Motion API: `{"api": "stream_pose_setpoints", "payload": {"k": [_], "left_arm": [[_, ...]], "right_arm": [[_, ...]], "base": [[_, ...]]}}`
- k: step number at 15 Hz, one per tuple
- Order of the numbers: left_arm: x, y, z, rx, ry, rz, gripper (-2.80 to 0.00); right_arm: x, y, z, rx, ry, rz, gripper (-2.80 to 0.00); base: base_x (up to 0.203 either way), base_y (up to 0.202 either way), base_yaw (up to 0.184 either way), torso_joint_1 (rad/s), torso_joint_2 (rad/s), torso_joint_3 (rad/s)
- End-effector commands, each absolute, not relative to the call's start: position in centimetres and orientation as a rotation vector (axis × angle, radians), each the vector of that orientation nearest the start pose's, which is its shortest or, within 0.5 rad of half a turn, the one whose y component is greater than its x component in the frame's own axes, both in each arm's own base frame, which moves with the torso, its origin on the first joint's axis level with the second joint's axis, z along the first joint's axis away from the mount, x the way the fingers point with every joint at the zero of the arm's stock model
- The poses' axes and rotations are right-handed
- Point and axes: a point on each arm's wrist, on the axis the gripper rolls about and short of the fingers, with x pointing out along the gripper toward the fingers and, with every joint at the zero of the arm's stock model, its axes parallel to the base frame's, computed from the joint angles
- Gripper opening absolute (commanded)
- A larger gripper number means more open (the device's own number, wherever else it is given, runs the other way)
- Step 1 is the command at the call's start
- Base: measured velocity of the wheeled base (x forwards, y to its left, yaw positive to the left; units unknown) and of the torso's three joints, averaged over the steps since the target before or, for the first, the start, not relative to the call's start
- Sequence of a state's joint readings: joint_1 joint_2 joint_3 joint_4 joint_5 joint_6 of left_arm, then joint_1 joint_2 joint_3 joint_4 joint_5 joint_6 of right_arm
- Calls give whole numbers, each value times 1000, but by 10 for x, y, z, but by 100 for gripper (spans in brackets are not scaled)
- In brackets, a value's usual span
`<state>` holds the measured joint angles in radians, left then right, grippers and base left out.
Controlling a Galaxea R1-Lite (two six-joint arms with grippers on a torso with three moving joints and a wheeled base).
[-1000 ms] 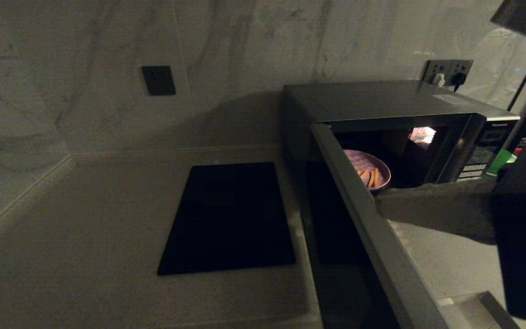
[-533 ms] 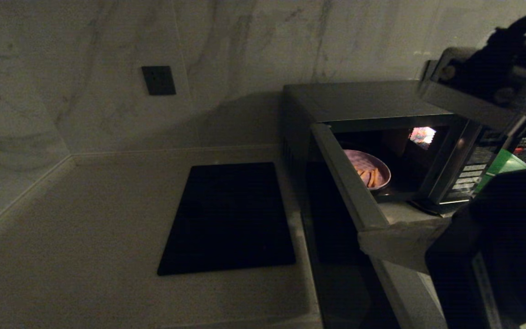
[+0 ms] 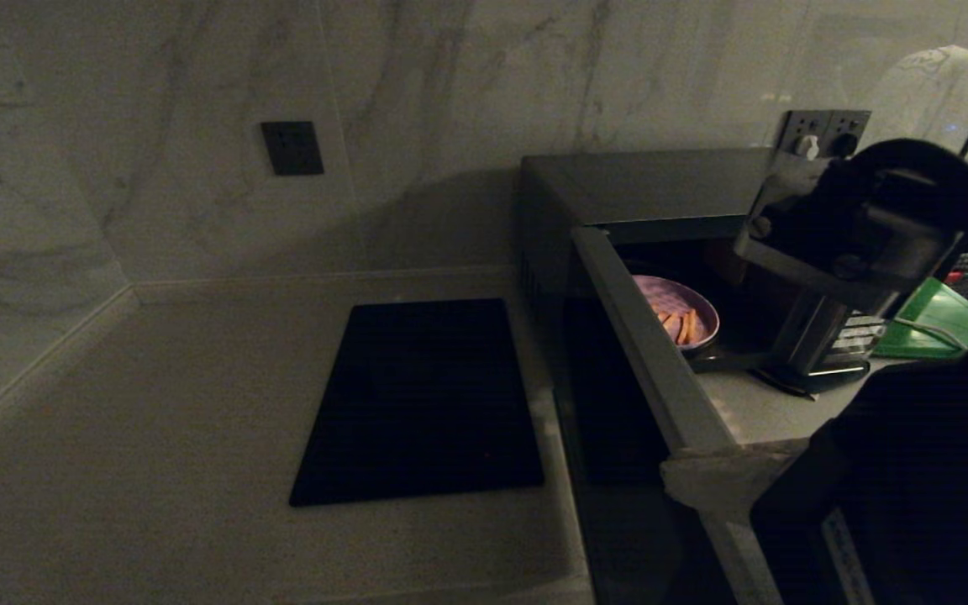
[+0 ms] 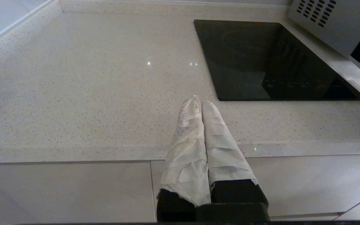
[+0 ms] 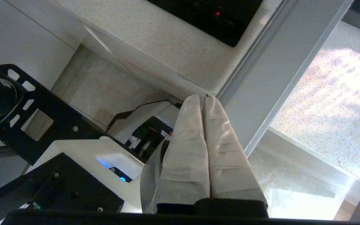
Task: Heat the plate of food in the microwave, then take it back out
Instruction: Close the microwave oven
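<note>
Round pale-lavender plate of food (image 3: 679, 313) left inside the dark grey microwave (image 3: 660, 189), door (image 3: 652, 370) swung wide. Right end effector (image 5: 202, 99) pressed closed and empty against the door's near edge, probably to push it. Left end effector (image 4: 200, 102) parked closed over the speckled worktop (image 4: 89, 81).

The head camera is looking down at the counter (image 3: 198, 403); both wrist cameras are sharing its black slab (image 4: 273, 59).

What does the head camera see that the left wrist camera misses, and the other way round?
Only the head view shows the plate of food inside the open microwave, the green board and the right arm. Only the left wrist view shows the left hand, shut, near the counter's front edge. Both show the counter and the black slab.
</note>
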<state>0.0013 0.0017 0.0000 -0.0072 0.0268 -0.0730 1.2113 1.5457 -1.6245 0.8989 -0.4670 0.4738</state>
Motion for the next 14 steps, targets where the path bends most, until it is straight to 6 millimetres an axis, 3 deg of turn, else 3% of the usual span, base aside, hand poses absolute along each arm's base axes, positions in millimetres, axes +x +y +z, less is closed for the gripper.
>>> {"api": "stream_pose_setpoints", "payload": {"k": [1, 8, 14], "left_arm": [[-23, 1, 76, -74, -7, 29, -280], [-23, 1, 76, -74, -7, 29, -280], [-23, 1, 76, -74, -7, 29, -280]], "right_arm": [[91, 213, 309, -205, 719, 527, -280], [96, 218, 299, -224, 725, 464, -280], [118, 205, 288, -185, 733, 285, -280]], "base": [[0, 0, 0, 0, 0, 0], [0, 0, 0, 0, 0, 0], [0, 0, 0, 0, 0, 0]]}}
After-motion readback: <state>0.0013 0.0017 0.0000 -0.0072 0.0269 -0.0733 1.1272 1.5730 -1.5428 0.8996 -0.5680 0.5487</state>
